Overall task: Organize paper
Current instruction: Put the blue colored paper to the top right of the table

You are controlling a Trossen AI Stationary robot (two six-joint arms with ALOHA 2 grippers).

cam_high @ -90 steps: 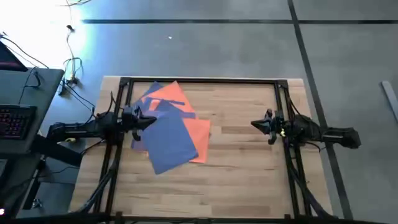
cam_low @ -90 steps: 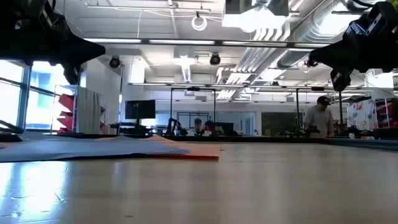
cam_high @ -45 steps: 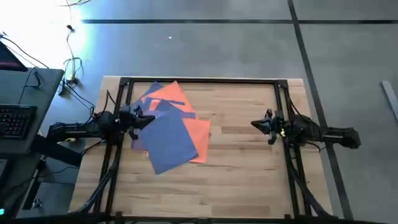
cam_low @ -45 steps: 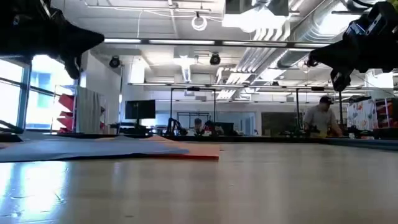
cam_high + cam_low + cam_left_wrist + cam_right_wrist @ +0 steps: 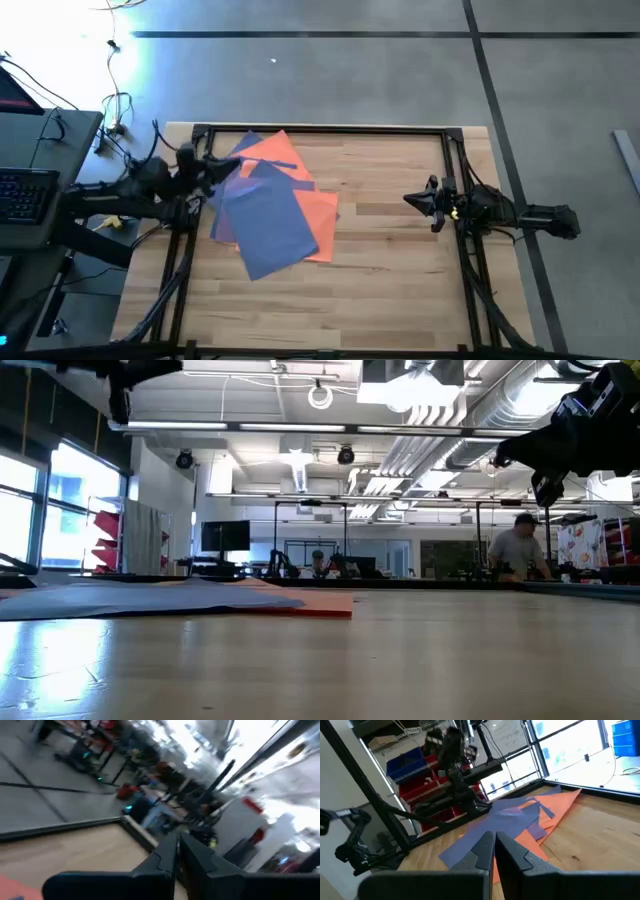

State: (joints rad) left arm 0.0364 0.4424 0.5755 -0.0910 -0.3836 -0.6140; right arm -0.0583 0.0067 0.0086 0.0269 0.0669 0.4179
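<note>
Paper [image 5: 268,205] overlapping on table [image 5: 400,280]

A light wooden table [image 5: 400,280] with a dark metal frame along its edges carries everything. On its left half lies a loose, overlapping pile of paper [image 5: 268,205]: a large blue sheet [image 5: 265,225] on top, orange sheets [image 5: 320,215] poking out at the far side and to the right, and a purple edge [image 5: 222,228] at the left. In the low view the pile [image 5: 180,600] lies flat on the wood.
</note>
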